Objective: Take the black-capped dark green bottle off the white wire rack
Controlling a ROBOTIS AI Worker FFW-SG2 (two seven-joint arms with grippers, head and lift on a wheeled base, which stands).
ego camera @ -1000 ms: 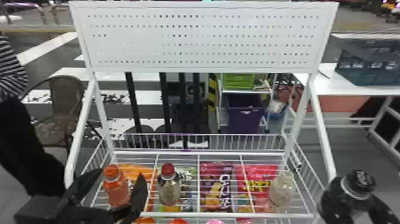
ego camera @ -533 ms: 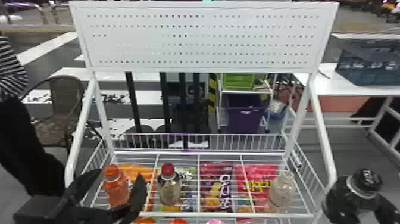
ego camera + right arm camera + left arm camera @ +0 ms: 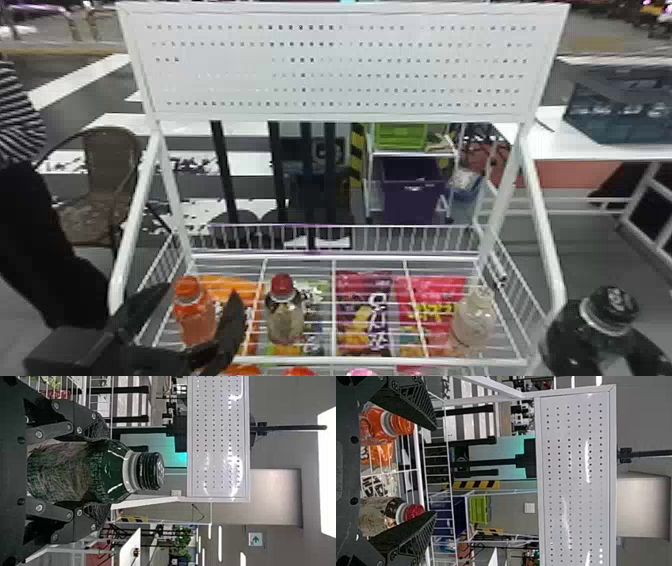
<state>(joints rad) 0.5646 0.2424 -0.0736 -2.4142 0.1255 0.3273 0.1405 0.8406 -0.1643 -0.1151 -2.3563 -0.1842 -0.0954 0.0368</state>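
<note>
The black-capped dark green bottle (image 3: 607,312) is at the lower right in the head view, outside the right side of the white wire rack (image 3: 380,359). My right gripper (image 3: 605,352) holds it there. In the right wrist view both fingers of my right gripper (image 3: 104,468) press on the sides of the bottle (image 3: 115,471), below its neck; its cap is on. At the rack's left, my left gripper (image 3: 201,291) stands open by an orange bottle (image 3: 195,312). Nothing is clasped between the fingers of my left gripper (image 3: 435,471) in the left wrist view.
A red-capped bottle (image 3: 285,315) and a clear bottle (image 3: 474,322) stand in the rack, over colourful snack bags (image 3: 365,315). A white perforated panel (image 3: 340,65) rises at the back. The rack's right side rail (image 3: 542,225) is close to the held bottle.
The dark green bottle and my right gripper have shifted slightly to the right compared with a second ago, still outside the rack. My left arm has stayed where it was.
</note>
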